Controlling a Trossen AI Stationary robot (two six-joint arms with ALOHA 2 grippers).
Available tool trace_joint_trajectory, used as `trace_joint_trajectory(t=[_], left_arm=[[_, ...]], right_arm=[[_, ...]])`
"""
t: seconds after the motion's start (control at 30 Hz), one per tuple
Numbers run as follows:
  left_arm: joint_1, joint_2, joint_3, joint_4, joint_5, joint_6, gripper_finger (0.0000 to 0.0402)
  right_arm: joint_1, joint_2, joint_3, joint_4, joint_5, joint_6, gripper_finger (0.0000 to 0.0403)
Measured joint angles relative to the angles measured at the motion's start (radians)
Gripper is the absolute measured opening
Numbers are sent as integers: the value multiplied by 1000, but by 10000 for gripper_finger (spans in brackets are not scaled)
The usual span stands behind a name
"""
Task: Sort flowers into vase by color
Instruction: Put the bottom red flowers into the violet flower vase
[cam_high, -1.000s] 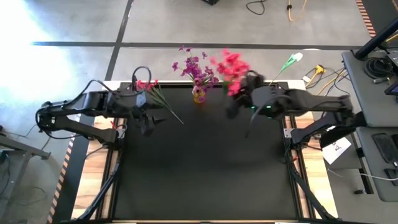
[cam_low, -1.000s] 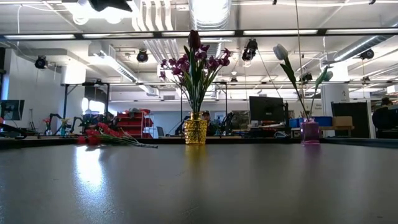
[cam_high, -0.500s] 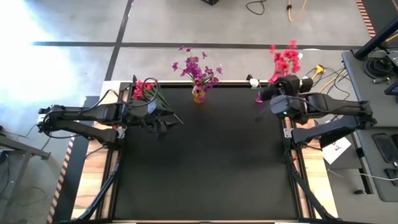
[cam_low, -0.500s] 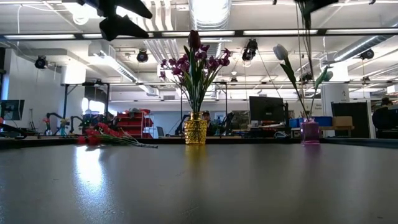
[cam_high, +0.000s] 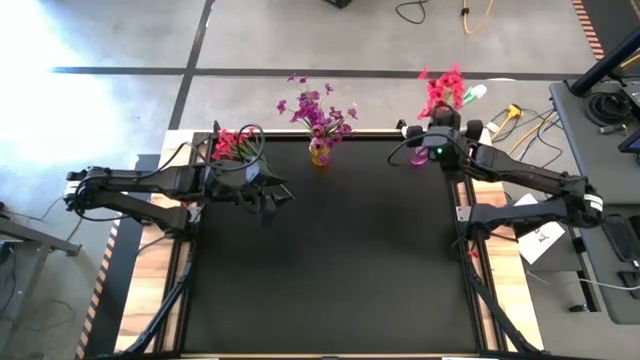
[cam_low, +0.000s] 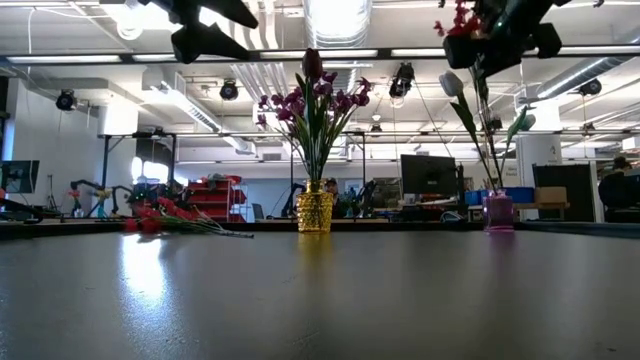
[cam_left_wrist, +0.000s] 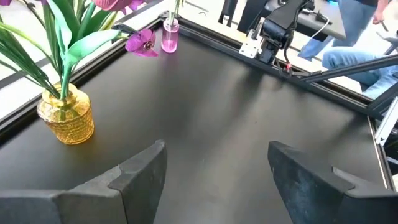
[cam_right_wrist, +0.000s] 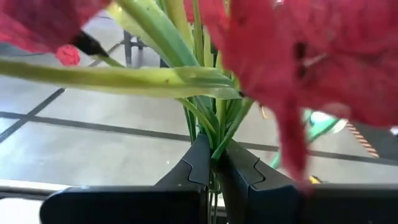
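- right gripper (cam_high: 437, 150) is up at about 1 o'clock on the table (cam_high: 330, 270) seen from above, right over the small pink vase (cam_low: 498, 211) at the back edge
- its fingers (cam_right_wrist: 199, 163) are pinched together on a bunch of green stems, so it's got hold of the red-pink flowers (cam_high: 442, 90); the blooms stick out past the table's far edge in the high view
- from table level that bunch (cam_low: 460, 20) hangs high above the pink vase, stems pointing down toward it. can't tell if the stems actually reach the vase mouth
- the pink vase already has a white tulip (cam_low: 452, 84) in it, leaning off toward 1 o'clock
- gold vase (cam_high: 320, 152) sits at about 12 o'clock on the back edge, packed with purple flowers (cam_high: 313, 105) and a dark bud on top
- left gripper (cam_high: 268, 197) hovers over the table around 10 o'clock, well off the surface. its fingers (cam_left_wrist: 142, 173) are spread wide with nothing between them, just bare table below
- more red flowers (cam_high: 232, 142) lie flat at the back left corner, about 10 to 11 o'clock, just behind the left arm; in the low view they (cam_low: 165, 218) rest on the table with stems pointing toward the gold vase
- the left wrist view also catches the gold vase (cam_left_wrist: 65, 115) close by and the pink vase (cam_left_wrist: 170, 35) farther off along the same edge
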Motion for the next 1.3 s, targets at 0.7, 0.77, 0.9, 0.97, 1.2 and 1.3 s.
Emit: trace_joint_trajectory(t=[0.7, 0.77, 0.9, 0.97, 1.2, 1.3], left_arm=[[8, 2, 8, -32, 0, -72, 262], [16, 2, 8, -58, -13, -119, 262], [28, 2, 8, -131, -122, -210, 262], [41, 2, 6, -164, -148, -244, 262], [184, 28, 3, -293, -47, -430, 262], [261, 52, 3, -298, -52, -435, 262]], right_arm=[[-82, 81, -14, 30, -73, 0, 13], [-89, 97, -14, 3, -75, 13, 13], [-106, 115, -15, -27, -116, 56, 39], [-122, 121, -15, -38, -145, 66, 65], [-163, 125, 27, -141, -247, 122, 175], [-167, 125, 77, -203, -285, 124, 214]])
